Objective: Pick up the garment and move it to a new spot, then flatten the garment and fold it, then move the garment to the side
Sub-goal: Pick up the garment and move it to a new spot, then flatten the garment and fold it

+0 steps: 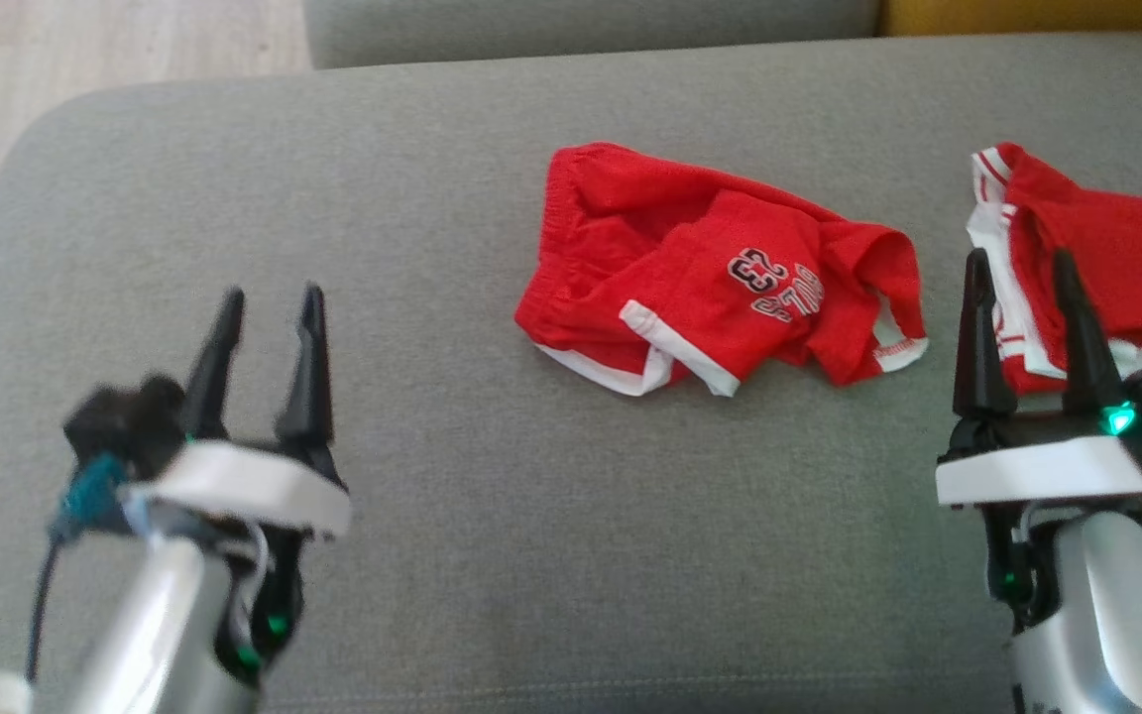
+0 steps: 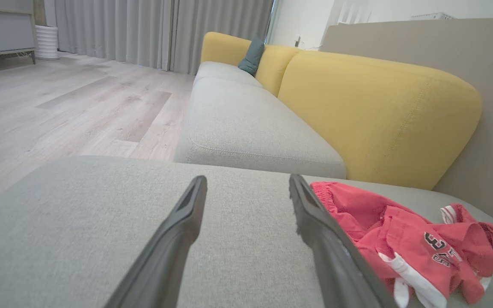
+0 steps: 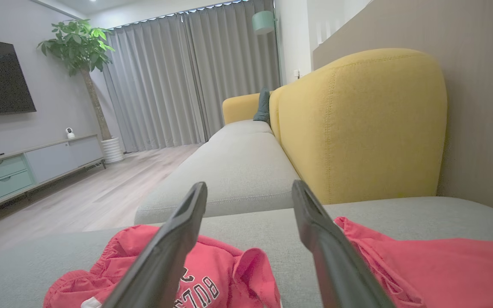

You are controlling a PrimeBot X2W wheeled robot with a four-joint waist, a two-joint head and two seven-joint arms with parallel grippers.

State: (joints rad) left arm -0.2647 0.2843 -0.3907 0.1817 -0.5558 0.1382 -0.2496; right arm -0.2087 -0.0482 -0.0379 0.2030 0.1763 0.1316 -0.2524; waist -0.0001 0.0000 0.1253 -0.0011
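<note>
A pair of red shorts (image 1: pixel 720 273) with white trim and a printed number lies crumpled near the middle of a grey sofa cushion (image 1: pixel 383 198), one leg doubled over the other, as the robot's two arms hover low at the near edge. The left pincer (image 1: pixel 272 296) stands wide open and empty above bare cushion, well apart from the shorts. The right pincer (image 1: pixel 1019 260), likewise wide open and holding nothing, points toward a second red garment (image 1: pixel 1126 238) with white stripes at the cushion's right end, apart from the shorts. Judging by the bunched cloth, work on the shorts has hardly begun: the pick-up and move, the flattening, the fold and the shift to the side all appear left to do. The second garment looks more compactly laid, possibly one already dealt with, though that cannot be confirmed.
</note>
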